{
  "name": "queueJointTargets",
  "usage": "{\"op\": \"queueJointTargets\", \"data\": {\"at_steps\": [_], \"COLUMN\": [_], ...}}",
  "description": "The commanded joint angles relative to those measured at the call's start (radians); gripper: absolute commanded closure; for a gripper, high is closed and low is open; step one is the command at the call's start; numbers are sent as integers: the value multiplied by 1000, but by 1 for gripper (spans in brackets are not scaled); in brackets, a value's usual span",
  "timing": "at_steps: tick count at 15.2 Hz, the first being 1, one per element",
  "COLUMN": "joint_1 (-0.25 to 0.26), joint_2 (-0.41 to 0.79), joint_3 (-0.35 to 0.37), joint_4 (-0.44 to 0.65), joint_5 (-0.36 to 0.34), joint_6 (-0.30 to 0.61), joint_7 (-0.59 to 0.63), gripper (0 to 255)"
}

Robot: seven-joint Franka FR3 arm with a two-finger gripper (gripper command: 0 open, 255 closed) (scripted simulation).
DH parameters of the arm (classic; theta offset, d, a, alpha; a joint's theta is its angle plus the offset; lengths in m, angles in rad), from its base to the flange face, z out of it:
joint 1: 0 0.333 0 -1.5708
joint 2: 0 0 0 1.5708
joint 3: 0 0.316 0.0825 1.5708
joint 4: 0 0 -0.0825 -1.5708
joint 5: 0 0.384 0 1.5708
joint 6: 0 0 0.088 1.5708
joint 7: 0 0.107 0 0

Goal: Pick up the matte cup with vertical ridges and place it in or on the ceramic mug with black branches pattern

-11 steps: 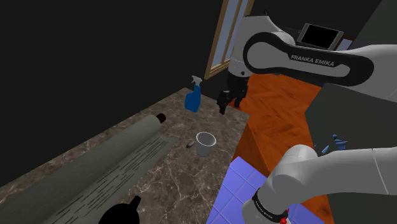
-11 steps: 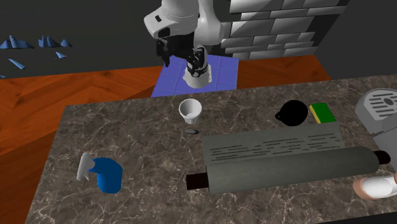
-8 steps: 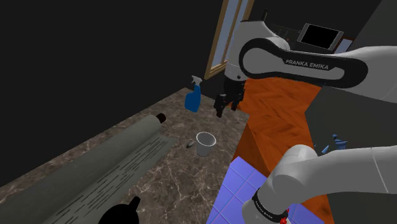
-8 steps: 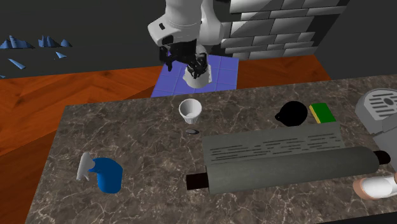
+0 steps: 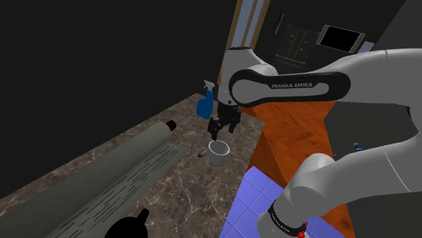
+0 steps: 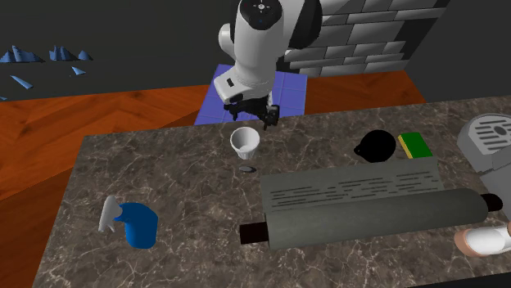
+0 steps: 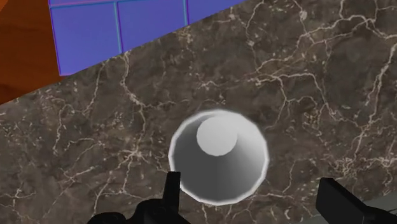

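A white ridged cup (image 5: 218, 153) stands upright on the dark marble counter (image 5: 155, 182), near the edge by the blue tiled floor. It also appears as the white cup (image 6: 245, 143) and, from above, as the white cup (image 7: 218, 156) with its inside bare. My black gripper (image 5: 222, 128) hangs open just above its rim, fingers pointing down. Seen from across the counter, the gripper (image 6: 252, 119) is above the cup's far side. In the wrist view the gripper (image 7: 250, 186) has its fingers spread to either side of the cup, not touching it. A black mug (image 6: 377, 146) sits further along the counter, black mug (image 5: 128, 226).
A small dark object (image 6: 248, 170) lies beside the cup. A long grey rolled mat (image 6: 360, 217) lies partly unrolled across the counter. A blue spray bottle (image 6: 131, 223) lies at one end. A green sponge (image 6: 415, 145) and a grey appliance (image 6: 489, 147) sit past the black mug.
The arm has swung in from beyond the counter's edge and come down, so the gripper now hangs over the white cup. The cup has not moved.
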Motion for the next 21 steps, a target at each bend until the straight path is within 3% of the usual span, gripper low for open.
{"op": "queueJointTargets", "data": {"at_steps": [1,3,11,19,20,21], "joint_1": [8,13,10,10,10,10], "joint_2": [59,121,169,169,169,169], "joint_3": [27,50,57,57,57,57], "joint_4": [-13,-20,-94,-93,-93,-93], "joint_5": [16,26,22,22,22,22], "joint_6": [67,129,249,249,249,249], "joint_7": [40,73,80,80,80,80], "gripper": [0,0,0,0,255,255]}}
